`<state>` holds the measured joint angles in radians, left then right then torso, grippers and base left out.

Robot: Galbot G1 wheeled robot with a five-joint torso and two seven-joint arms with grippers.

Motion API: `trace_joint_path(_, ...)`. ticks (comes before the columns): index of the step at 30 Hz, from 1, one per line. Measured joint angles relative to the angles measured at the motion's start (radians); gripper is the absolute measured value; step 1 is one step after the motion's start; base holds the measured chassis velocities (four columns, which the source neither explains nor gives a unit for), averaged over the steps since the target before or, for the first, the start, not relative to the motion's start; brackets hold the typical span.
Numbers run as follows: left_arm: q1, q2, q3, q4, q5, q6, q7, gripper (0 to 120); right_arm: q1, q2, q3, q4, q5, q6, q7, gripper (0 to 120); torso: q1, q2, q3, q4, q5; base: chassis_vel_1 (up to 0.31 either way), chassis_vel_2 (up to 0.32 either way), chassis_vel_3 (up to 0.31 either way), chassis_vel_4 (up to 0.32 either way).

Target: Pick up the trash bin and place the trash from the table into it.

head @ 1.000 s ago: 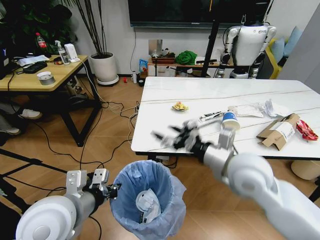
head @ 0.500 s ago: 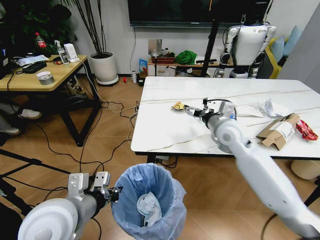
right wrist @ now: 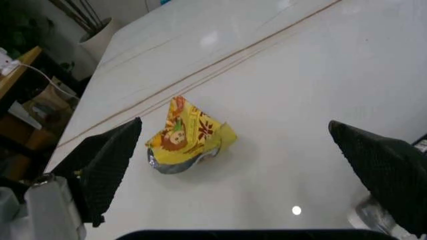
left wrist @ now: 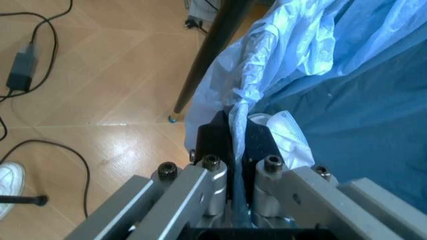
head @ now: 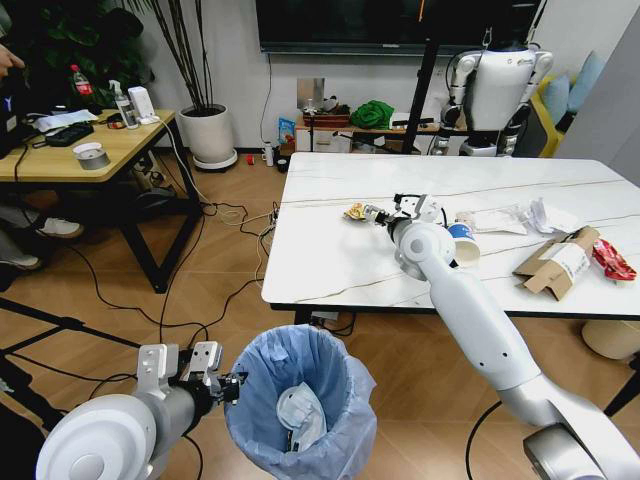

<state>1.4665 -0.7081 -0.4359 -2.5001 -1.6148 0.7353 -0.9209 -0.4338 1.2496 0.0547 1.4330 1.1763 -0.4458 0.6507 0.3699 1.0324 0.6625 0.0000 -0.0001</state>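
Right claw (head: 378, 213) has come down and in from the near edge and now reaches over the white marble-look tabletop (head: 330, 250), fingers (right wrist: 107, 165) spread wide either side of a crumpled yellow wrapper scrap (right wrist: 189, 137), not touching it. Scrap lies toward the left end, well in from the near edge. Blue-banded white paper cup (head: 462, 243) lies beside that arm. Left claw (left wrist: 235, 150) pinches the rim of the blue-bagged round trash bin (head: 300, 410), held below the near edge, white tissue (head: 297, 408) inside.
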Motion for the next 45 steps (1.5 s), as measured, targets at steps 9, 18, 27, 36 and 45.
trace_joint_path(9, 0.001, 0.000, -0.003, 0.000, 0.000, 0.000, 0.000, 0, 0.032, 0.047, -0.011, -0.048, 0.013, 0.006, 0.020, 100, 0.000, 0.000, 0.000, 0.0002, -0.0001, 0.000, 0.000, 0.000, 0.000)
trace_joint_path(18, -0.002, 0.000, -0.005, 0.000, -0.001, 0.000, 0.000, 0, 0.050, 0.066, -0.015, -0.090, 0.014, 0.008, 0.027, 98, 0.000, 0.000, 0.000, 0.0001, 0.0000, 0.000, 0.000, 0.000, 0.000)
trace_joint_path(27, -0.003, 0.001, -0.006, 0.000, -0.001, 0.000, 0.001, 0, 0.043, 0.074, -0.018, -0.114, -0.002, 0.010, 0.023, 77, 0.000, 0.000, 0.000, 0.0000, 0.0002, 0.000, 0.000, 0.000, 0.000)
trace_joint_path(36, -0.009, 0.002, -0.008, 0.000, -0.004, 0.000, 0.001, 0, 0.043, 0.086, -0.017, -0.145, -0.026, 0.018, 0.006, 48, 0.000, 0.000, 0.000, 0.0001, 0.0001, 0.000, 0.000, 0.000, 0.000)
trace_joint_path(45, -0.018, 0.000, -0.007, 0.000, -0.005, 0.000, 0.002, 0, 0.042, 0.087, -0.016, -0.152, -0.036, 0.023, -0.004, 13, 0.000, 0.000, 0.000, 0.0000, 0.0001, 0.000, 0.000, 0.000, 0.000)
